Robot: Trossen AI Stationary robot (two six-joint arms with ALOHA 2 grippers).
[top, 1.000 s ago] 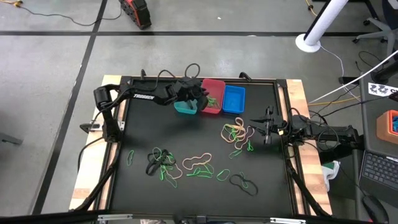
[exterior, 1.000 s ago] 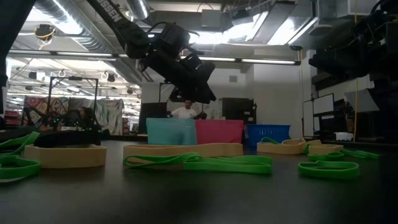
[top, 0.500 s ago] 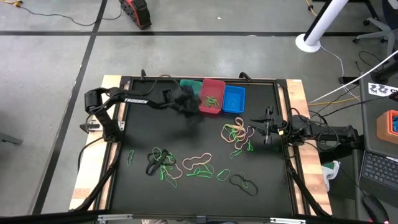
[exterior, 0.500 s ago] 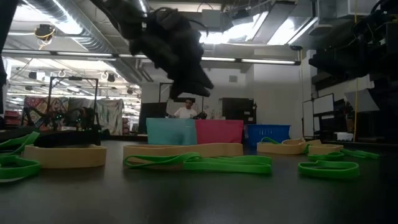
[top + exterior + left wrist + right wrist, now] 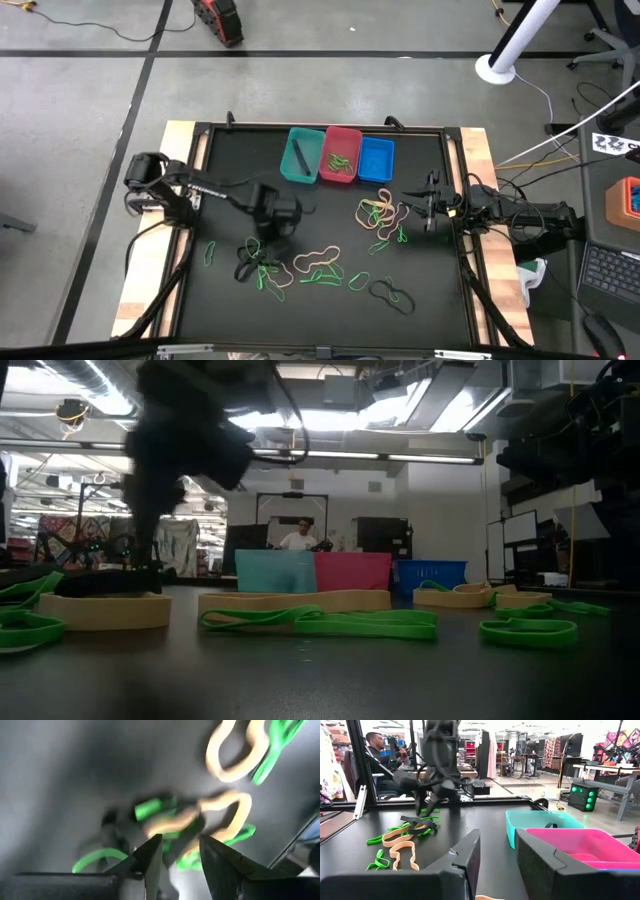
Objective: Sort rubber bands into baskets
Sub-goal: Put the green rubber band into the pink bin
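Swinging away from the baskets, the left gripper (image 5: pixel 268 212) has come down over the tangled clump of rubber bands (image 5: pixel 262 262), where a second ago it hung above the teal basket (image 5: pixel 301 154). That basket now shows a dark band lying in it.

From where I stand these bands look featherlight, thin and floppy, likely to snag on one another and drag a neighbour along. I would pinch a single strand at an outer bend of a loop, where it stands clear of the pile, not in the knot.

The clump lies on the black worktop (image 5: pixel 230 170) well short of the teal basket, on the side away from the room's back wall. In the left wrist view a tan band (image 5: pixel 220 810) and green bands (image 5: pixel 150 809) cross just ahead of the jaws, which stand apart with nothing between them. The tan loop there runs long and bent, its long axis slanting across the jaws' line; the clump as a whole points no single way.

More bands lie scattered beyond: a tan and green heap (image 5: pixel 382 215) below the blue basket (image 5: pixel 376 159), a black one (image 5: pixel 390 294) farther off. The red basket (image 5: pixel 341 154) sits between teal and blue, touching both.

The right gripper (image 5: pixel 428 207) waits beside that second heap, jaws apart and empty.
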